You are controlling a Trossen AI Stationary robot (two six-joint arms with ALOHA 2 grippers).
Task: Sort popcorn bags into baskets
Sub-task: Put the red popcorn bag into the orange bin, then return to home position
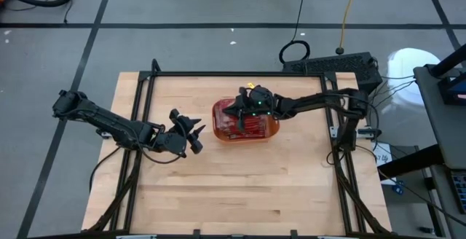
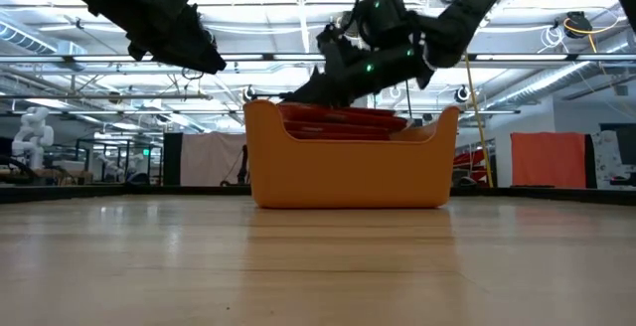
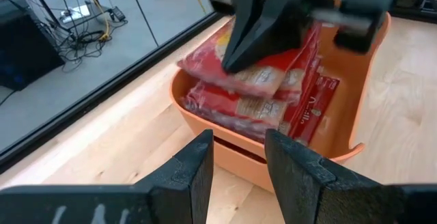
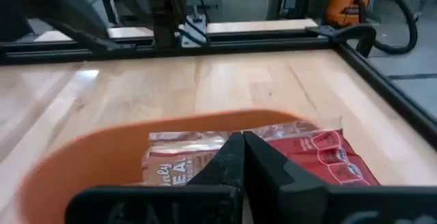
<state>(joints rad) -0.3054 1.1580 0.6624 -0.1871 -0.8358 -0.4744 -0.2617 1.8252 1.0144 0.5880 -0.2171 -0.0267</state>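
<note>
An orange basket [image 1: 274,130] stands on the wooden table near its middle. Several red popcorn bags [image 3: 225,104] lie stacked flat in it, the pile reaching up to about the rim [image 2: 343,119]. My right gripper [image 3: 229,63] reaches in over the basket from the table's right, shut, with its tips just above the top bag [image 4: 321,152]. My left gripper [image 1: 198,137] hovers left of the basket, above the table, open and empty, pointing at the basket's wall [image 3: 179,94]. My right gripper's shut fingertips [image 3: 235,43] slant down from the table's right side over the top bag [image 3: 263,80] of the pile. I cannot tell whether they touch it. Nothing shows between the fingers.
Black frame rails [image 1: 218,73] run along the table's far edge and both sides. Bare wood lies all round the basket, widest toward the near edge [image 1: 247,188]. Cables and a stand crowd the floor beyond the right rail.
</note>
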